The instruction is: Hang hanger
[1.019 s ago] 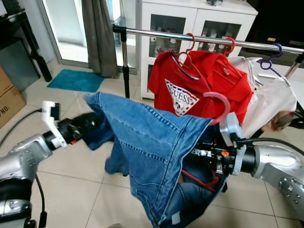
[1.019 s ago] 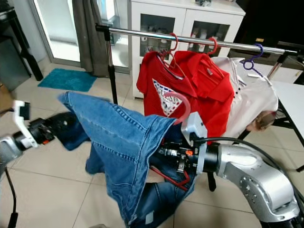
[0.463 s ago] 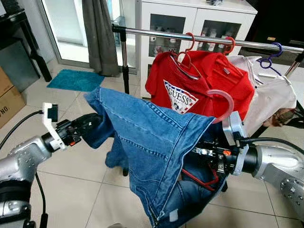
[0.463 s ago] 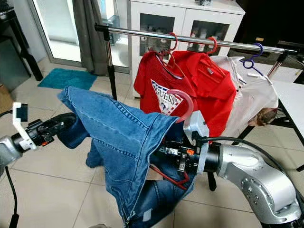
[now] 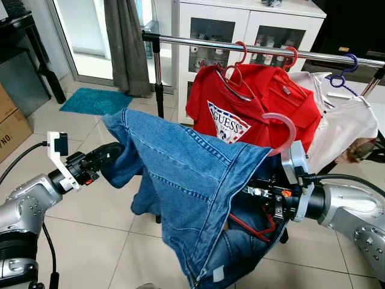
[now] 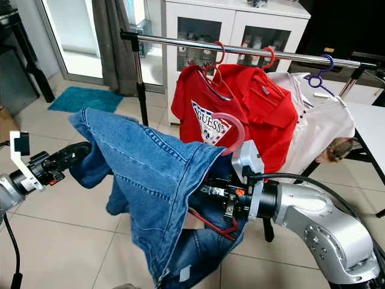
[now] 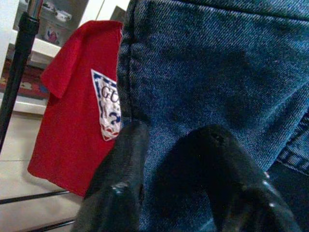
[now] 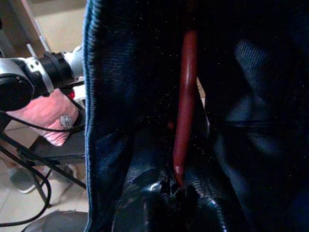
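The right pincer [image 6: 207, 194] is clamping the red hanger [image 8: 185, 96] by its lower bar, fingers closed tight on it, with the jeans [image 5: 192, 180] draped over it and the pink hook [image 5: 280, 129] poking up above the denim, just in front of the red shirts and well below the rail [image 5: 240, 47]. Over on the other side, the left pincer [image 5: 108, 153] is pinching a fold of the jeans' leg, its black fingers [image 7: 120, 179] narrowed on the cloth, and compared with a second ago it is holding still in about the same place; the hanger itself is sitting about where it was. That is reading as steadying the load before the lift, so the hook is still waiting to go up and over the rail. On writing: the nearest red shirt [image 5: 225, 105] is showing a triangle logo reading "GUESS", and the cardboard box [image 5: 9, 129] on the floor is carrying letters cut off at the edge, not readable.
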### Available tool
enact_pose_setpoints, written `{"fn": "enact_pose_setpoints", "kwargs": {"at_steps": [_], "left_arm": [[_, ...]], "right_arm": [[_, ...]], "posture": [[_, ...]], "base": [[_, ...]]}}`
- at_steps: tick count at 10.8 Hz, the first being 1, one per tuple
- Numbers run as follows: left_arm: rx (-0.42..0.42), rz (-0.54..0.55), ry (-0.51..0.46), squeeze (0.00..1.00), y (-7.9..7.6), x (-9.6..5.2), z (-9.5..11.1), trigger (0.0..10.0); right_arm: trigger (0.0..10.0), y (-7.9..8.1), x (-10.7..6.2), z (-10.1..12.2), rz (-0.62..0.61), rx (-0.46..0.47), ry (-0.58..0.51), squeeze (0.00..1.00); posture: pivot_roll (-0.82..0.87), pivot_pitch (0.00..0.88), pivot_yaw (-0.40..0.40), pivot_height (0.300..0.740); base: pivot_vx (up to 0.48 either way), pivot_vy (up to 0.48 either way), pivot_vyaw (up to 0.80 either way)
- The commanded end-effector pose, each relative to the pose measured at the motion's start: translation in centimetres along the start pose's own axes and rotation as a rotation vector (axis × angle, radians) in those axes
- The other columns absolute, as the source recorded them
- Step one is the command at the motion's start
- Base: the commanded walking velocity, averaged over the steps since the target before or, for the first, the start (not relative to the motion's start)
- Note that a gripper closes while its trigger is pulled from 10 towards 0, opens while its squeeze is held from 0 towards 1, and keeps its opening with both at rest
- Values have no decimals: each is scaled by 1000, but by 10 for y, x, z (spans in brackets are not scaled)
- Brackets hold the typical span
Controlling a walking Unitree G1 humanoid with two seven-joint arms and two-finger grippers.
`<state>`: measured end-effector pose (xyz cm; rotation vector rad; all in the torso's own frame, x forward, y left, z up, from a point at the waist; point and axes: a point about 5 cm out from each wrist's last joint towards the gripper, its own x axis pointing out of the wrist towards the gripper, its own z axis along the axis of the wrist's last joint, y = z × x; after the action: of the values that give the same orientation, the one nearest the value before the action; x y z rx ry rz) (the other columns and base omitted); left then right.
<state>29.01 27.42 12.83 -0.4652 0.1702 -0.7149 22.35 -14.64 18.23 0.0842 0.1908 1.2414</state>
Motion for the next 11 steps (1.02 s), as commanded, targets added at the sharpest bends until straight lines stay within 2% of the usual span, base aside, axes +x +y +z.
{"fn": "enact_pose_setpoints", "kwargs": {"at_steps": [1, 3, 7, 8, 9, 11], "left_arm": [[5, 1, -9, 0, -1, 0, 0, 0], [-2, 9, -14, 0, 0, 0, -1, 0], [1, 103, -71, 0, 6, -1, 0, 0], [28, 145, -82, 0, 9, -2, 1, 0], [84, 247, -205, 0, 15, -5, 15, 0], [145, 309, -242, 0, 17, -8, 19, 0]], "right_arm": [[10000, 1, -1, 6, 2, -11, -22, 0], [10000, 0, -1, 6, -4, -9, -25, 0], [10000, -1, -2, 6, -18, -8, -34, 0], [10000, -1, -1, 6, -21, -8, -35, 0], [10000, -2, -1, 5, -28, -7, -38, 0], [10000, -2, -1, 5, -35, -7, -37, 0]], "posture": [[-113, 0, 1, 740], [-114, 0, 6, 740], [-117, 0, 14, 740], [-116, 0, 16, 740], [-117, 0, 19, 740], [-116, 0, 18, 740]], "base": [[0, 0, 0], [0, 0, 0], [0, 0, 0], [0, 0, 0], [0, 0, 0], [0, 0, 0]]}}
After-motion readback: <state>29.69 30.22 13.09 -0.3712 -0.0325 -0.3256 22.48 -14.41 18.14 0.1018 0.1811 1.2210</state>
